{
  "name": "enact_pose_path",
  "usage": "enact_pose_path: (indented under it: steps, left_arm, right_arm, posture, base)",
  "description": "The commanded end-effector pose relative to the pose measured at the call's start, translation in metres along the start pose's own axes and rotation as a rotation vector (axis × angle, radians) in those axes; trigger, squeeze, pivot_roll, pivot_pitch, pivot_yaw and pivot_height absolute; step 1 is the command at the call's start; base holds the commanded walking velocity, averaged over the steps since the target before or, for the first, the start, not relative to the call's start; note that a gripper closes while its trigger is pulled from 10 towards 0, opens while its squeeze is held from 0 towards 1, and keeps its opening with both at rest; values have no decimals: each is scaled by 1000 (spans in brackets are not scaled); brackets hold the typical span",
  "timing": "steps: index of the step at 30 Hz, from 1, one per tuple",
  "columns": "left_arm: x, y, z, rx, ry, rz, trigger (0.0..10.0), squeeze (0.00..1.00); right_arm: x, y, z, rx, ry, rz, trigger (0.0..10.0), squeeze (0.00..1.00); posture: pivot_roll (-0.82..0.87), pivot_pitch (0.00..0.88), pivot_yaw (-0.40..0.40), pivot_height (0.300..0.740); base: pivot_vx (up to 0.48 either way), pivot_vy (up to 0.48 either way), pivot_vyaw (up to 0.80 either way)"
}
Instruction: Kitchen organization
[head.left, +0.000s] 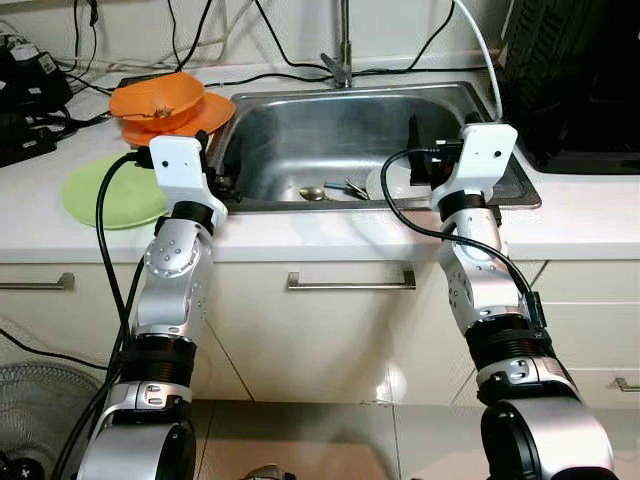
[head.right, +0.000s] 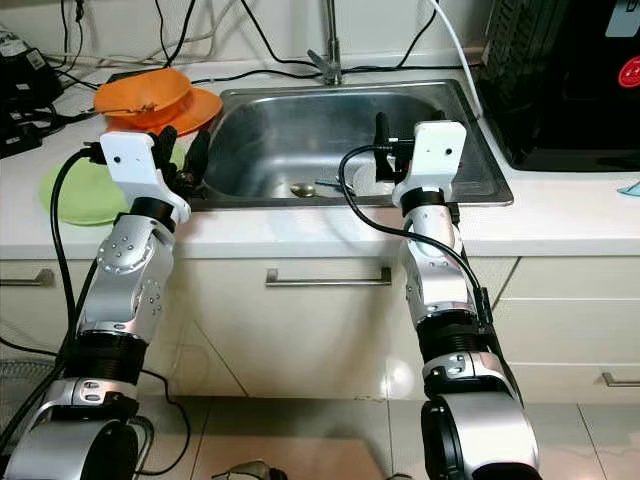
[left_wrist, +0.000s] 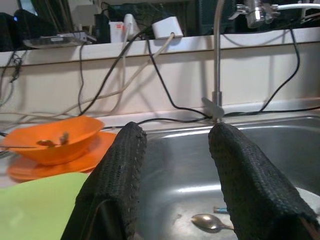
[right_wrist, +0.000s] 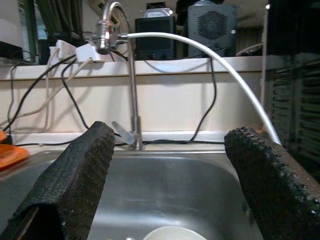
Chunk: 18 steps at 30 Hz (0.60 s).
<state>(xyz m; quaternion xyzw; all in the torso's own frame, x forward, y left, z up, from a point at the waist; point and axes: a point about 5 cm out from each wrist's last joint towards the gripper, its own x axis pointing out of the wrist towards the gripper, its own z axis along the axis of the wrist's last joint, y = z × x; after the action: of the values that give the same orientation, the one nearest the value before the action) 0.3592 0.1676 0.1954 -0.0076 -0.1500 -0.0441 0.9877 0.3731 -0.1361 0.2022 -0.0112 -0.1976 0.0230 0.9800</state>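
Spread wide and empty: the 2 black fingers (right_wrist: 75, 180) of the right gripper (right_wrist: 170, 185), held over the front rim of the sink (head.left: 290, 120), at its right side. Parted too, gripping nothing: the fingers (left_wrist: 117, 185) of the left gripper (left_wrist: 175, 175), at the sink's front left corner. Down in the steel basin: a spoon (left_wrist: 210, 222) and some other cutlery lying beside a white plate (head.left: 392, 182). At the back rim, the tap (right_wrist: 131, 80), with a white hose (right_wrist: 210, 55) arcing off to the right. On the white counter (head.left: 590, 220) left of the sink: an orange bowl (head.left: 157, 98) stacked on an orange plate (head.left: 205, 115), and nearer the front edge a green plate (head.left: 105, 195). Black cables trailing along the back wall.
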Motion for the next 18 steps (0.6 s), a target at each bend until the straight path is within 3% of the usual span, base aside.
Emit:
enact_pose_path:
  steps: [1,6,10,15,18]
  left_arm:
    - [-1,5,-2,6,12,19,10000,0]
    - [-1,5,-2,7,13,17,10000,0]
    - [-1,4,-2,8,17,12,10000,0]
    - [-1,3,-2,9,15,11,10000,0]
    - [-1,3,-2,19,10,8,10000,0]
  right_arm:
    - [1,5,3,4,-8,15,10000,0]
    - [2,7,2,18,8,18,10000,0]
    - [1,10,3,10,-8,40,10000,0]
    - [1,10,2,9,-1,30,10000,0]
    - [1,9,2,9,-1,27,10000,0]
  posture:
    - [120,28,101,740]
    - [122,20,102,740]
    - [121,16,101,740]
    - [122,15,100,740]
    - [121,16,99,740]
  base:
    - [0,300,0]
    - [0,344,0]
    - [0,480,-725]
    - [0,406,0]
    - [0,0,0]
